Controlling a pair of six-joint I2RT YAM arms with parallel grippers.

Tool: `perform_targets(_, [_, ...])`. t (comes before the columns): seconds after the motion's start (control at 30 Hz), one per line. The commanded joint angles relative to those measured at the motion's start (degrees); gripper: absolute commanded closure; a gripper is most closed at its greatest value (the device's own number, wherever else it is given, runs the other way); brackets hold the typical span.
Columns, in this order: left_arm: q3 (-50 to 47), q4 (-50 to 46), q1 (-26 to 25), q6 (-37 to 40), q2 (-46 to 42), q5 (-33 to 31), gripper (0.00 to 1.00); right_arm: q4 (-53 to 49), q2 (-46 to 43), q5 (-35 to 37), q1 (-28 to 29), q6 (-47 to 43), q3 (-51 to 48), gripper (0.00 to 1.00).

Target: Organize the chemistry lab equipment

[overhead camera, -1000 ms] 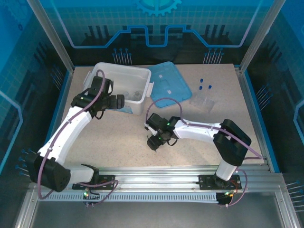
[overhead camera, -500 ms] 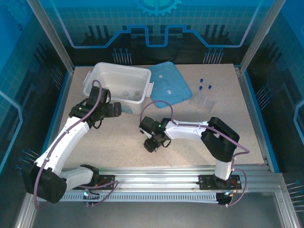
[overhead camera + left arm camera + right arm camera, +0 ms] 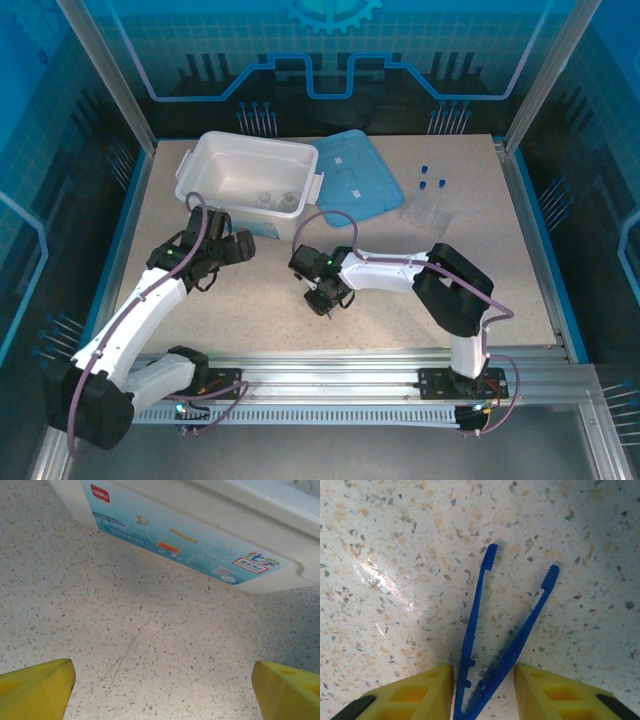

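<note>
**Inspector:** Where are the tweezers?

**Assessor:** The tweezers (image 3: 521, 625) lie flat on the bench (image 3: 260, 320). They are on the near side of the white bin (image 3: 260, 143), off its right corner and apart from it. Their tips are splayed and point away from the tool.

**Inspector:** Right tool?

**Assessor:** The right tool (image 3: 484, 677) straddles the joined end of the tweezers. Its jaws are narrowed to a small gap, with a yellow finger just beside each arm. I cannot tell whether either finger bears on the plastic, so no hold is confirmed.

**Inspector:** Left tool?

**Assessor:** The left tool (image 3: 160, 680) is spread wide and holds nothing. It sits well above the bench, facing the bin's labelled wall.

**Inspector:** Recommendation?

**Assessor:** Squeeze gently across both arms, close to the hinge. The thin plastic will likely flex and may skid or pivot. Confirm that the arms are pinched together before lifting, then lift straight up. Carry the tweezers over the bin and lower them clear of the glassware (image 3: 276, 198) sitting inside.
</note>
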Motion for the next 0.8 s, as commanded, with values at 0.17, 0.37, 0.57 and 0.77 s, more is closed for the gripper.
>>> perform_targets(0.17, [-2.6,2.4,-0.1,-1.4,-1.8,0.7,0.08,-2.4,0.5,1.4,0.5,0.0,1.7,0.77])
perform_targets(0.37, [-3.9,2.9,-0.1,-1.9,-2.0,0.8,0.08,-3.5,-2.1,2.7,0.5,-1.9,3.2,0.8])
perform_targets(0.57, [-5.6,4.4,0.1,-2.2,-1.4,2.6,0.08,-6.3,-5.9,3.1,0.0,-7.2,9.7,0.79])
perform_targets(0.77, [-6.9,5.5,0.3,-3.0,0.2,3.9,0.08,-9.5,-6.9,2.6,-0.1,-11.8,19.4,0.79])
